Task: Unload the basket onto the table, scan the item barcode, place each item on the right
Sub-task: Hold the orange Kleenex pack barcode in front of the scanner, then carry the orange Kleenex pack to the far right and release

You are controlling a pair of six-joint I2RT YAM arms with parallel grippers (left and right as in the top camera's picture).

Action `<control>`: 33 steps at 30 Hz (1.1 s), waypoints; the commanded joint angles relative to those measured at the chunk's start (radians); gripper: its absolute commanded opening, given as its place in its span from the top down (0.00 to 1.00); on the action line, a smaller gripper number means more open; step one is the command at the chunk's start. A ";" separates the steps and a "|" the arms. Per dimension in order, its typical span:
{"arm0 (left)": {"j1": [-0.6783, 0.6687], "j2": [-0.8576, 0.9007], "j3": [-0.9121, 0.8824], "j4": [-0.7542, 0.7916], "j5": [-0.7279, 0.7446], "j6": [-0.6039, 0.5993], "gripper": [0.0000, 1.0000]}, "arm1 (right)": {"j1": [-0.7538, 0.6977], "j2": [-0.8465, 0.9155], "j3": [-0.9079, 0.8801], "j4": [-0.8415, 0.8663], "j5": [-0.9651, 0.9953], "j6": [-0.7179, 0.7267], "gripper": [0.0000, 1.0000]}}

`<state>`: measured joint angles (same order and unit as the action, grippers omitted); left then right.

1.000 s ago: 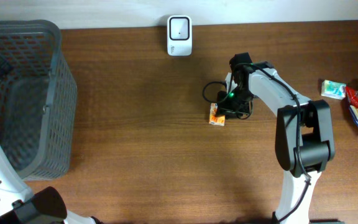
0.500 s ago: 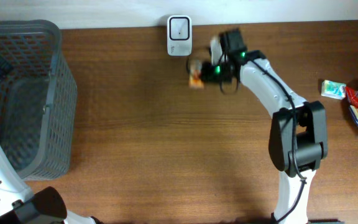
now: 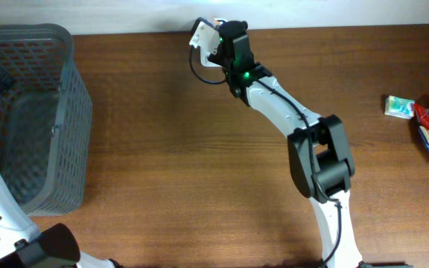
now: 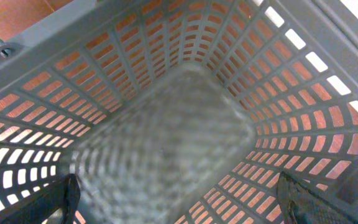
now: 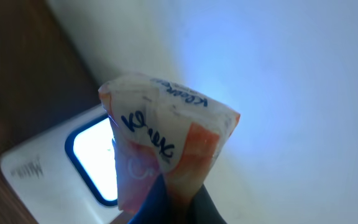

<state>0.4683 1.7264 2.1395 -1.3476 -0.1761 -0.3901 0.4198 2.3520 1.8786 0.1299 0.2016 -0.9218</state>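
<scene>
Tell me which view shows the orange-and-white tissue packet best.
Right wrist: the orange-and-white tissue packet is in the middle of the frame, pinched at its bottom, before the lit white scanner. Overhead, the right arm hides it. Left wrist shows only the grey plastic basket.

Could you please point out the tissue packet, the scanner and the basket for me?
tissue packet (image 5: 160, 152), right wrist view, printed front face.
scanner (image 5: 42, 174), right wrist view, white casing.
basket (image 3: 78, 126), overhead view, right wall.
</scene>
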 commanded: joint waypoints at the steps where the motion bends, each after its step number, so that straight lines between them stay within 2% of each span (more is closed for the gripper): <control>1: 0.006 0.002 0.004 -0.001 -0.003 -0.010 0.01 | -0.004 0.044 0.009 0.183 0.039 -0.093 0.96; 4: 0.006 0.002 0.004 -0.001 -0.003 -0.010 0.01 | -0.004 0.076 0.009 0.228 0.036 -0.148 0.96; 8: 0.006 0.002 0.004 -0.001 -0.003 -0.010 0.01 | -0.004 0.092 0.009 0.223 0.040 -0.108 0.96; 10: 0.006 0.002 0.004 -0.001 -0.003 -0.010 0.01 | -0.004 0.091 0.011 0.248 0.073 0.010 0.96; 13: 0.006 0.002 0.004 -0.001 -0.003 -0.010 0.01 | -0.004 0.085 0.020 0.333 0.245 0.233 0.96; 15: 0.006 0.002 0.004 -0.001 -0.003 -0.010 0.01 | -0.006 0.060 0.022 0.329 0.319 0.354 0.96; 18: 0.006 0.002 0.004 -0.001 -0.003 -0.010 0.01 | -0.019 -0.009 0.022 0.270 0.432 0.632 0.96; 22: 0.006 0.002 0.004 -0.001 -0.003 -0.010 0.01 | -0.080 -0.133 0.022 0.064 0.435 0.914 0.96; 25: 0.006 0.002 0.004 -0.001 -0.003 -0.010 0.01 | -0.212 -0.235 0.022 -0.275 0.396 1.234 0.96; 28: 0.006 0.002 0.004 -0.001 -0.003 -0.010 0.01 | -0.368 -0.266 0.022 -0.607 0.308 1.472 0.96; 30: 0.006 0.002 0.004 -0.001 -0.003 -0.010 0.01 | -0.473 -0.266 0.021 -0.789 0.253 1.541 0.96; 33: 0.006 0.002 0.004 -0.001 -0.003 -0.010 0.01 | -0.600 -0.266 0.021 -0.966 0.245 1.566 0.96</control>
<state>0.4679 1.7264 2.1395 -1.3487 -0.1761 -0.3901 -0.0963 2.0857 1.9049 -0.7475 0.4881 0.5198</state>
